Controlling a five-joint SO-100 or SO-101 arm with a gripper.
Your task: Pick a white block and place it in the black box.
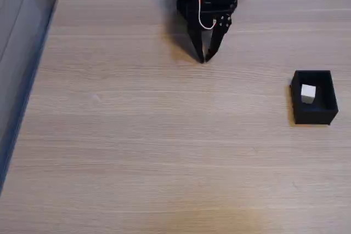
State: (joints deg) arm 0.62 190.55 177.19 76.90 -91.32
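Note:
The white block [308,93] lies inside the black box [314,115], which stands on the wooden table near the right edge of the fixed view. My black gripper [205,58] hangs at the top centre, far to the left of the box, its fingertips pointing down at the table and meeting at the tips. Nothing is held between them.
The light wooden table [164,152] stretches wide in front and to the left of the gripper. Its left edge [33,80] runs diagonally beside a grey floor. Clutter lines the far edge behind the arm.

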